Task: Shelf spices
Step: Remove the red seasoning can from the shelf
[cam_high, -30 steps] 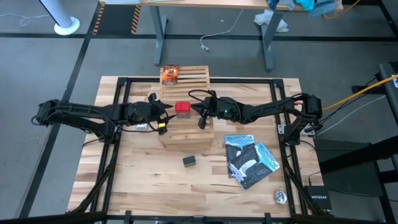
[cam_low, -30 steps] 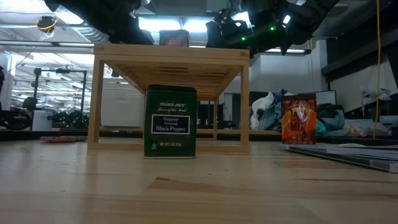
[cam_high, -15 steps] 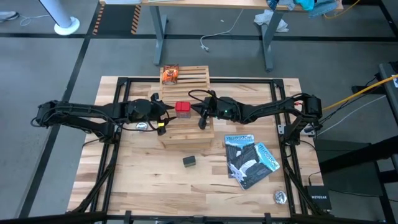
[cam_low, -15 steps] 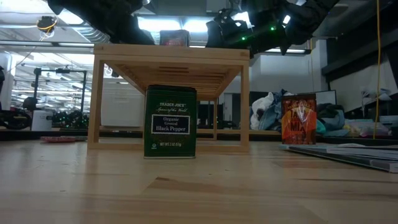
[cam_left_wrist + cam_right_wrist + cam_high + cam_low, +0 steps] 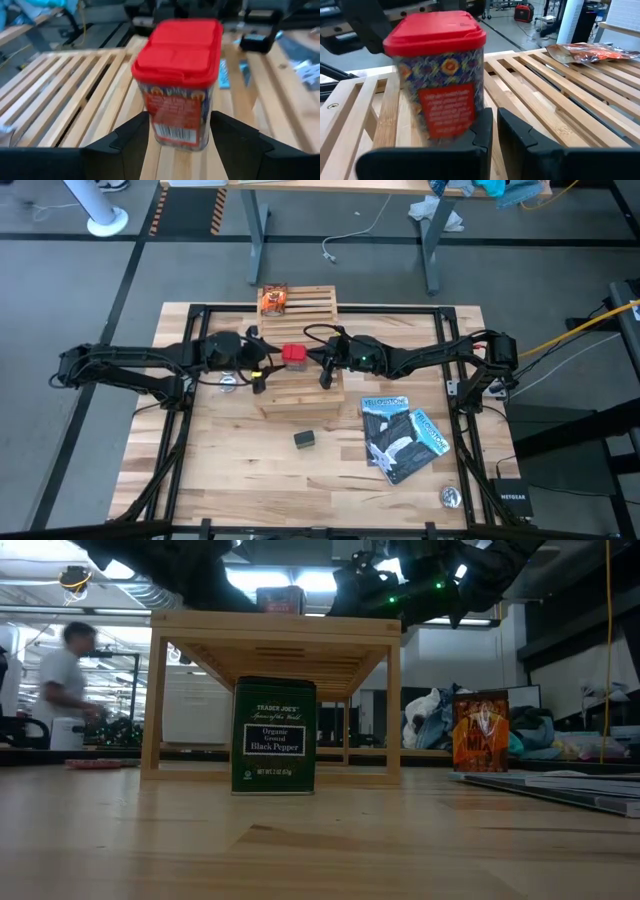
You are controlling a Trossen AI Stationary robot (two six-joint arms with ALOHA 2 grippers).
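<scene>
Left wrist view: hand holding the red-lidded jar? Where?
Nothing looks held. The red-lidded jar stands on the shelf; left hand open at its base, right hand shut beside it.

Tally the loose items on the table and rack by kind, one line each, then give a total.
Red-lidded spice container: 1
Dark pepper tin: 1
Orange packet: 1
Booklets: 2
Round silver tins: 2
Total: 7
</scene>
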